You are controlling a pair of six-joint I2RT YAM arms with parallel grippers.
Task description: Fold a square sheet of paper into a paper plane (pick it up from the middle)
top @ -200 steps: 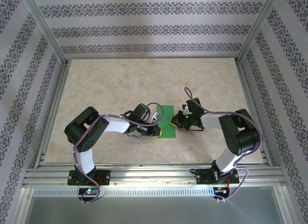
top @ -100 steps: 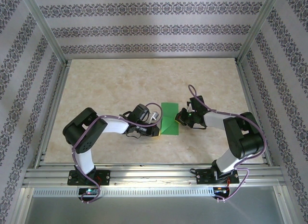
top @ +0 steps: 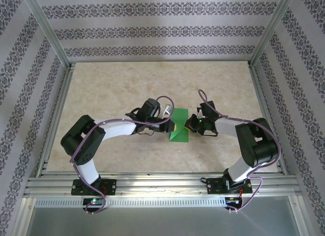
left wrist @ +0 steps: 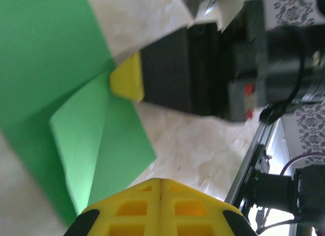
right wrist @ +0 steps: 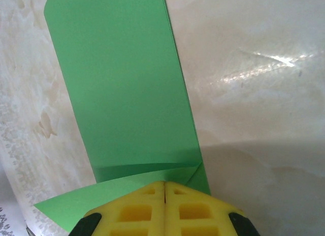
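– Locating the sheet of paper point(top: 181, 135): where does it lie, and which way does it run?

– It lies on the table point(top: 127, 83), near the middle and slightly toward the near side. It is folded to a narrow strip. The long axis runs near to far, and the top view shows the near end about as wide as the far end. A lighter flap stands up from the strip along a crease in the left wrist view point(left wrist: 81, 144).

– State the gripper positions.

– The left gripper point(top: 172, 127) is at the left long edge, about mid-length. The right gripper point(top: 188, 125) is at the right long edge, opposite it. The strip lies between the two.

– Finger condition?

– Left gripper point(left wrist: 160, 188): yellow fingers together, no gap at the seam. The green edge reaches them; I cannot tell whether it is pinched. Right gripper point(right wrist: 165, 189): fingers likewise together, with a folded corner of the sheet point(right wrist: 122, 83) running under the tips. Same limit applies.

– Edges and open room?

– The long edges in the right wrist view are straight and clean. Bare table surrounds the sheet on the far, left and right sides. The near end stays apart from the near frame rail point(top: 162, 181).
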